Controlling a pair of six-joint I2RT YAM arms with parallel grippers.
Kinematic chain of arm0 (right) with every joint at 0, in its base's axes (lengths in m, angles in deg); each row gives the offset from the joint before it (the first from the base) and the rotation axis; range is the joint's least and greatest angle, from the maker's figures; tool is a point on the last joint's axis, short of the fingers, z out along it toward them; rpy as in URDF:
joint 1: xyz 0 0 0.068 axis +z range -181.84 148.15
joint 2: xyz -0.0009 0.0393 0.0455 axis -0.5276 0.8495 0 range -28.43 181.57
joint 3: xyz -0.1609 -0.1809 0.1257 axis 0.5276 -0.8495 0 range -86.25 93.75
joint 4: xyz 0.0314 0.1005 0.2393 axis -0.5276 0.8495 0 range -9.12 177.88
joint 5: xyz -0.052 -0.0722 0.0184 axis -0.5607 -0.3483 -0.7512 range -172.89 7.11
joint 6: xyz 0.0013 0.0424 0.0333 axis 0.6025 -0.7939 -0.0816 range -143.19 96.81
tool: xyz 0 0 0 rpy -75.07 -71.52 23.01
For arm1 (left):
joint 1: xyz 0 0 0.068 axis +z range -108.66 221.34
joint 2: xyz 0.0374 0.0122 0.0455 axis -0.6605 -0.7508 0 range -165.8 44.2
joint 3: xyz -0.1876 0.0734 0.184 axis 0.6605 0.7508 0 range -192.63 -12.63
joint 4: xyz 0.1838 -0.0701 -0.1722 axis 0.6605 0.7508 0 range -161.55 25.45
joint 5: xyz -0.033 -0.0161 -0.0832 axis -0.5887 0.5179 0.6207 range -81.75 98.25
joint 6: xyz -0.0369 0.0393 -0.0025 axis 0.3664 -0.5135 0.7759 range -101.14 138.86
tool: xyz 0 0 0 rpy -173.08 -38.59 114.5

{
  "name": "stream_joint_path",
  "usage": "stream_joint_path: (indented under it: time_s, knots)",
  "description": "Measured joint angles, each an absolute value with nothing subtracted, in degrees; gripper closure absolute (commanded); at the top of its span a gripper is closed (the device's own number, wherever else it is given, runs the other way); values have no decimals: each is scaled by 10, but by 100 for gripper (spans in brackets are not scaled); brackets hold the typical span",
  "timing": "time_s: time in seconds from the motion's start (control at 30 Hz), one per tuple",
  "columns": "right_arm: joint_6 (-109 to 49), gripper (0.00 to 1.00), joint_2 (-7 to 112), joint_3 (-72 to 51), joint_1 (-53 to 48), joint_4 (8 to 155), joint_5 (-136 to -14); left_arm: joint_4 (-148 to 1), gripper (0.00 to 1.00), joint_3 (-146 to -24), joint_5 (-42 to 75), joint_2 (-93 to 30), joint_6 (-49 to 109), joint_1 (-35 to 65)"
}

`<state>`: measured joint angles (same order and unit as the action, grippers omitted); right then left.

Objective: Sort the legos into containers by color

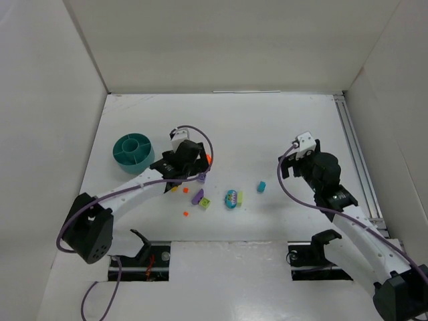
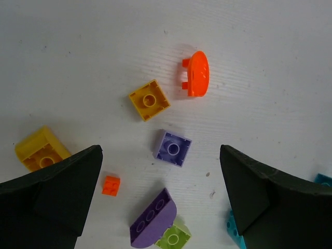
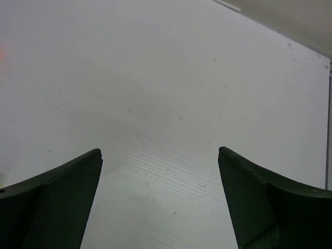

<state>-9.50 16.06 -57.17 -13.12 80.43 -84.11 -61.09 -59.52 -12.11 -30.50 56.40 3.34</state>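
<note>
The teal round tub (image 1: 134, 149) stands at the left of the table, with wedge compartments inside. My left gripper (image 1: 190, 172) is open and empty, hovering to the right of the tub over the scattered legos. In the left wrist view the left gripper (image 2: 161, 151) has a purple square brick (image 2: 173, 148) between its fingers on the table, with a yellow-orange square (image 2: 149, 99), an orange rounded piece (image 2: 197, 73), a tiny orange bit (image 2: 111, 185), a purple half-round brick (image 2: 153, 218) and a lime brick (image 2: 174, 237) around it. My right gripper (image 1: 294, 164) is open and empty.
More legos lie right of the left gripper: a cyan piece (image 1: 231, 198), a lime bit (image 1: 239, 197) and a cyan brick (image 1: 261, 186). A yellow-orange brick (image 2: 41, 149) sits by the left finger. The right gripper (image 3: 160, 151) sees only bare white table. White walls enclose the table.
</note>
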Motion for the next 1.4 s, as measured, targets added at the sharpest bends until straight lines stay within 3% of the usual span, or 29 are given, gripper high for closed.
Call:
stream_joint_path:
  time_s: [0.47,0.73,1.2,1.33,1.4]
  knots:
    - [-95,4,186,-572,-131,808,-878,-555,20,-686,-115,-453,662,80]
    - [-95,4,182,-572,-131,819,-898,-560,38,-697,-100,-502,697,93]
    - [-95,4,171,-581,-131,821,-914,-591,42,-697,-97,-529,728,106]
    - [-95,4,170,-581,-131,822,-919,-594,50,-704,-101,-544,730,106]
    - [-95,4,170,-581,-131,822,-921,-593,60,-706,-102,-549,730,106]
